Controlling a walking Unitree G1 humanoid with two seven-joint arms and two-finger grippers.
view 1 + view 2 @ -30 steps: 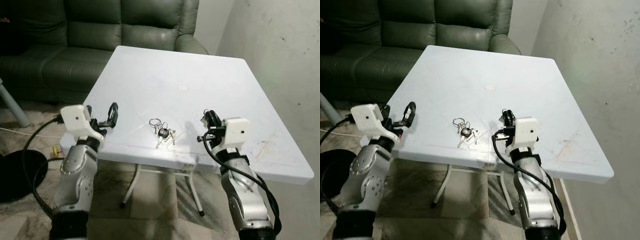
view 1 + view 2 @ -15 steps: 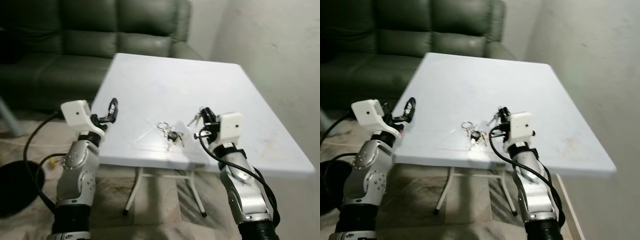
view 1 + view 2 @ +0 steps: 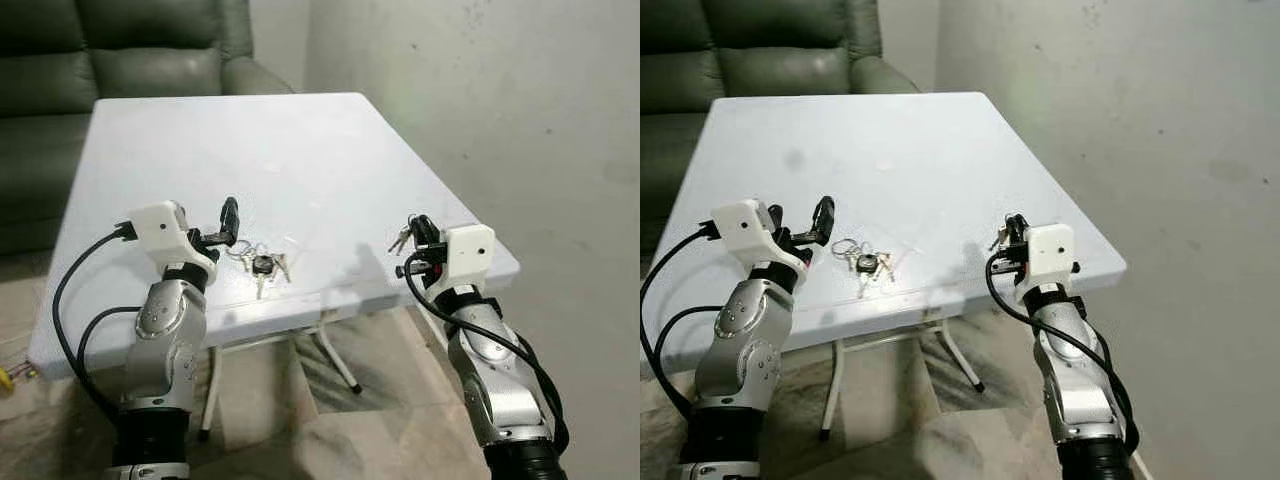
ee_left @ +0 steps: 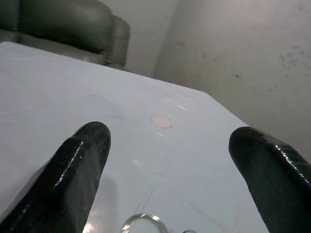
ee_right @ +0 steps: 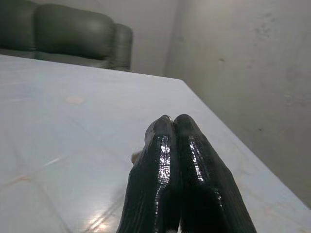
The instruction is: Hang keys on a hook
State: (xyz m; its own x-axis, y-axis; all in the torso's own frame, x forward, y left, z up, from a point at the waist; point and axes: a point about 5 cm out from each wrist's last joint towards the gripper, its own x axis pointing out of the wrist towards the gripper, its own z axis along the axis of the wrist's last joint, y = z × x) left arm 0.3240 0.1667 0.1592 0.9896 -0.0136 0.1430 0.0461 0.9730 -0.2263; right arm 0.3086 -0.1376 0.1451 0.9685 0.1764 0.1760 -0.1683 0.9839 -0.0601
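Left eye view: a white counter (image 3: pixel 300 150) stands before a grey wall (image 3: pixel 500 90), with a dark sofa (image 3: pixel 60 60) behind it. One bunch of keys (image 3: pixel 262 262) lies flat on the counter near its front edge, just beside the left end effector (image 3: pixel 228 222), whose fingers (image 4: pixel 80 165) stand spread apart and grasp nothing; in the left wrist view a key ring (image 4: pixel 142 222) lies between and just ahead of them. The right end effector (image 3: pixel 414 240) hovers over the counter's right front corner with its fingers (image 5: pixel 170 160) pressed together; a small second set of keys (image 3: pixel 399 239) hangs at their tips and appears pinched there, though the contact itself is too small to confirm. No hook can be made out on the visible wall. Judged risks: the pinch on the small set looks shallow, so a swing of the arm or a turn of the body could shake it loose over the counter's edge to the floor (image 3: pixel 370 420). The flat bunch offers little height to grasp, so closing fingers may skid it forward or catch a single key only, leaving the rest to dangle and snag.
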